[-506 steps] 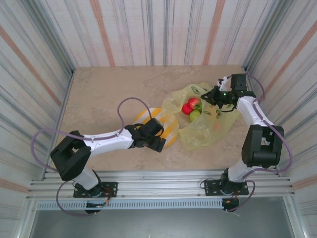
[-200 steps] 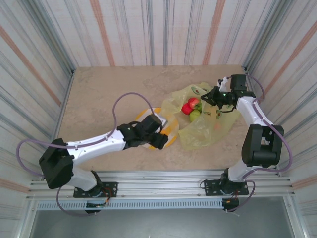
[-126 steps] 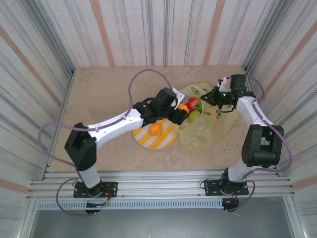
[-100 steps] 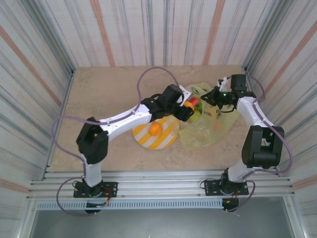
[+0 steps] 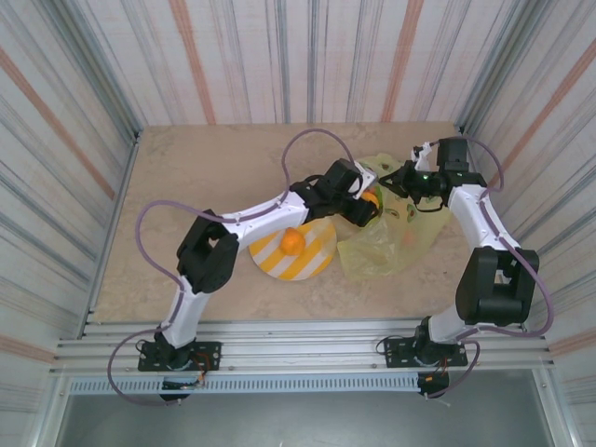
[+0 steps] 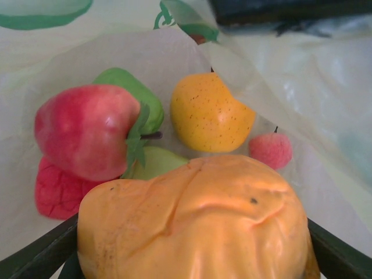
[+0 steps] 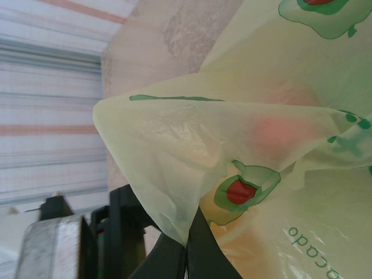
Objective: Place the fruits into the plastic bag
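My left gripper (image 5: 364, 207) reaches into the mouth of the plastic bag (image 5: 391, 240) and is shut on a wrinkled orange fruit (image 6: 195, 218), which sits between its dark fingers (image 6: 35, 258). Below it inside the bag lie a red apple-like fruit (image 6: 87, 131), a green fruit (image 6: 131, 87), a yellow-orange fruit (image 6: 209, 113) and a small red one (image 6: 270, 150). Another orange fruit (image 5: 292, 240) lies on the striped plate (image 5: 321, 253). My right gripper (image 5: 402, 182) is shut on the bag's edge (image 7: 174, 174) and holds it raised.
The yellow-and-white plate sits mid-table just left of the bag. Corrugated walls (image 5: 84, 140) enclose the table on three sides. My left arm (image 5: 251, 219) stretches across above the plate. Bare tabletop (image 5: 186, 177) lies at the back left.
My left arm has swung from the plate up and right to the bag's mouth, carrying the orange fruit. The right gripper has kept its hold on the bag's edge.
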`<state>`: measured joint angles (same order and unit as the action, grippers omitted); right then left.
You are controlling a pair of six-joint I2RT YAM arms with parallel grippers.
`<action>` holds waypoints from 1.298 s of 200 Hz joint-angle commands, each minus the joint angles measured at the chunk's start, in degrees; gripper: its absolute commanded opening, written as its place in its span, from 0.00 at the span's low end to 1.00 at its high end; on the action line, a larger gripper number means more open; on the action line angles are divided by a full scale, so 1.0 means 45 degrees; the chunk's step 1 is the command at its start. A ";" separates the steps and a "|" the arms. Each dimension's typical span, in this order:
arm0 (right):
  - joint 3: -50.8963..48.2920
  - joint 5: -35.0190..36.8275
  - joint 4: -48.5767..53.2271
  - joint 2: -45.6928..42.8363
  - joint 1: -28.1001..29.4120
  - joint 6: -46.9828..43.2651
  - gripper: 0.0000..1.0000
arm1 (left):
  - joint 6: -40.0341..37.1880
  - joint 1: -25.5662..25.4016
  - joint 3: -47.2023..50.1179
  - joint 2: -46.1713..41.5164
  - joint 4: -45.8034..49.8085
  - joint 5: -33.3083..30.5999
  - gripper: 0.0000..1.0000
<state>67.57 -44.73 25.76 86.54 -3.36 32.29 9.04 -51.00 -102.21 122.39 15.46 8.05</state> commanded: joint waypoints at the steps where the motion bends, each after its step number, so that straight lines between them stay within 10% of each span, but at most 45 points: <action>1: -0.0014 -0.0273 -0.0097 -0.0330 0.0017 0.0130 0.00 | -0.0094 -0.0101 -0.0449 0.0466 -0.0613 0.0541 0.75; 259: -0.0037 -0.0116 -0.0178 -0.0024 -0.0486 0.0017 0.00 | -0.0601 -0.0111 -0.0369 0.0683 -0.1821 0.1196 0.94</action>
<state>67.57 -43.81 23.16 86.46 -4.84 33.95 7.64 -51.81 -105.56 129.82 7.92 12.10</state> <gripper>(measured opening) 0.047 0.938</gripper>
